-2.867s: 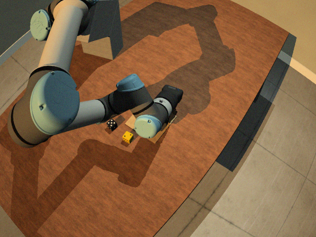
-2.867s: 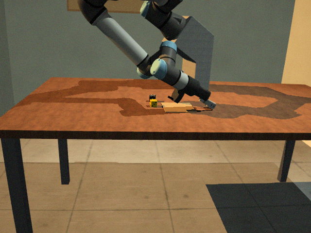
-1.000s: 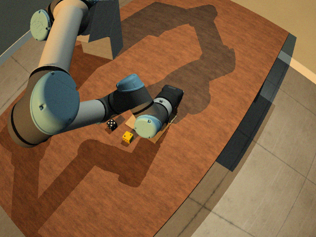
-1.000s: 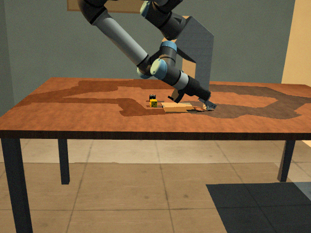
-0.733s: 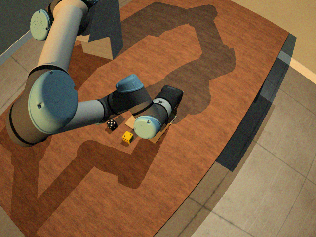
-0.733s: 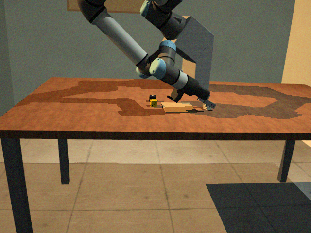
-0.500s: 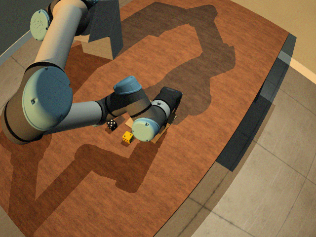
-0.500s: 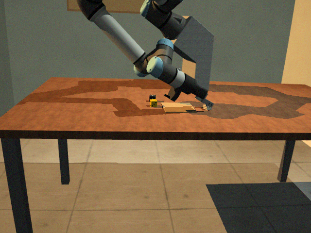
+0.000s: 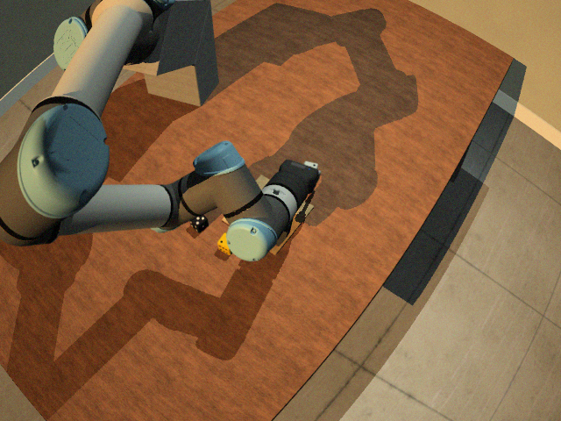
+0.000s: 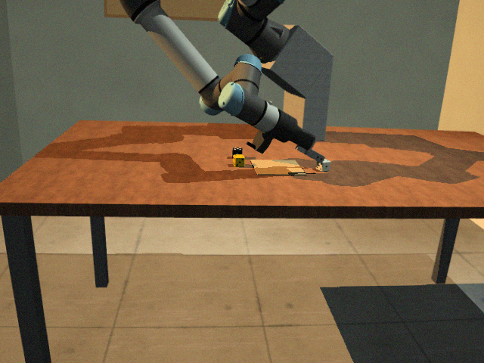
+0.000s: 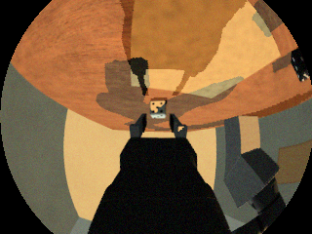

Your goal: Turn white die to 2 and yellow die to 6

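Observation:
The white die [image 10: 324,165] [image 11: 158,108] [image 9: 311,164] sits between my gripper's fingers, just past the right edge of the tan mat [image 10: 273,166] [image 9: 281,243] and low over the table. My gripper [image 10: 321,162] [image 11: 158,119] is open, slanting down to the right, with a finger on either side of the die and gaps showing. I cannot tell whether the die rests on the table. The yellow die [image 9: 223,243] [image 10: 238,159] lies on the table just left of the mat. The black die [image 9: 199,223] [image 10: 236,150] lies right behind it. My wrist hides most of the mat in the overhead view.
The grey robot pedestal [image 10: 308,78] [image 9: 185,45] stands at the back of the wooden table [image 10: 117,183] [image 9: 362,113]. The arm's wrist hangs low over the mat.

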Tool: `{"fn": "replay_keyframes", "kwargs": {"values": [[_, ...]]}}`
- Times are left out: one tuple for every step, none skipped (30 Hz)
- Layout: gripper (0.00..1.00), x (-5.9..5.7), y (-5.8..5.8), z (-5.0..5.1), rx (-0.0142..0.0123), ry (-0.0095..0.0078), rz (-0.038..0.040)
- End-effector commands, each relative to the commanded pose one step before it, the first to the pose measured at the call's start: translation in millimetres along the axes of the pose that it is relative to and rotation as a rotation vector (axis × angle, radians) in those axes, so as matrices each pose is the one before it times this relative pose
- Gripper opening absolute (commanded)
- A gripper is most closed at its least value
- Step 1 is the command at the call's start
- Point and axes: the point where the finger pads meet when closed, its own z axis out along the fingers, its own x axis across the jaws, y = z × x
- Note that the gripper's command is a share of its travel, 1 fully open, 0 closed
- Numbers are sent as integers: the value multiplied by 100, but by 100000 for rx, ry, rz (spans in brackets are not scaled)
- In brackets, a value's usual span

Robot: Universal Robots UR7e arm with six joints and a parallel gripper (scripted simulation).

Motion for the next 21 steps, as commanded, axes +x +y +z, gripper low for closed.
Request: {"fn": "replay_keyframes", "kwargs": {"values": [[87, -11, 239, -168, -55, 13, -73], [87, 0, 155, -83, 0, 0, 0], [87, 0, 209, -111, 0, 0, 0], [87, 0, 260, -138, 0, 0, 0], [87, 0, 307, -164, 0, 0, 0], [87, 0, 348, -185, 0, 0, 0], [87, 0, 380, -202, 0, 0, 0], [87, 0, 401, -213, 0, 0, 0], [87, 0, 412, -219, 0, 0, 0], [87, 0, 411, -219, 0, 0, 0], [87, 0, 399, -212, 0, 0, 0], [87, 0, 377, -200, 0, 0, 0], [87, 0, 0, 0, 0, 0, 0], [87, 0, 0, 0, 0, 0, 0], [87, 0, 344, -183, 0, 0, 0], [87, 0, 304, -161, 0, 0, 0], [87, 0, 256, -136, 0, 0, 0], [87, 0, 205, -109, 0, 0, 0], [87, 0, 153, -81, 0, 0, 0], [87, 0, 102, -54, 0, 0, 0], [87, 0, 58, -31, 0, 0, 0]]}}
